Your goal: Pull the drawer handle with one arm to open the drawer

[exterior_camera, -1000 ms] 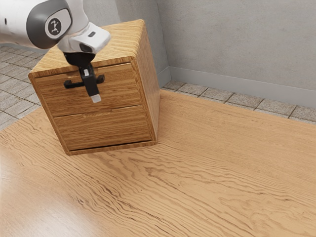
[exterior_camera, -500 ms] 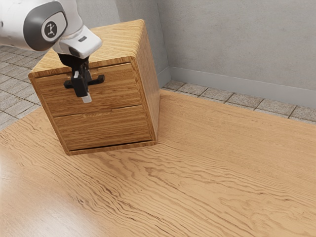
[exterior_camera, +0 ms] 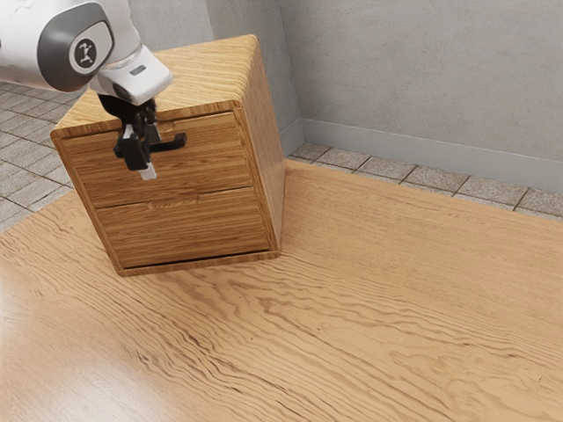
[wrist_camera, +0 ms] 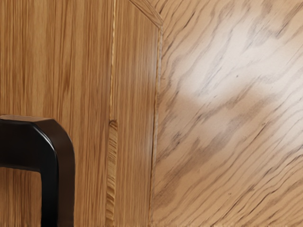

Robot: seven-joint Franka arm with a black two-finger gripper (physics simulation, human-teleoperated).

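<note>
drawer point(exterior_camera: 167, 167) sitting shut, top of cabinet point(exterior_camera: 264, 132) on bench point(exterior_camera: 369, 308) | fingers point(exterior_camera: 141, 160) hanging across handle point(exterior_camera: 169, 141) at its end toward the exterior view's left (apart or clamped: cannot tell) | bar lying level, stretching toward that view's right

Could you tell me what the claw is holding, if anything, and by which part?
Cannot be told: the claw overlaps the drawer handle near its end at the exterior view's left.
</note>
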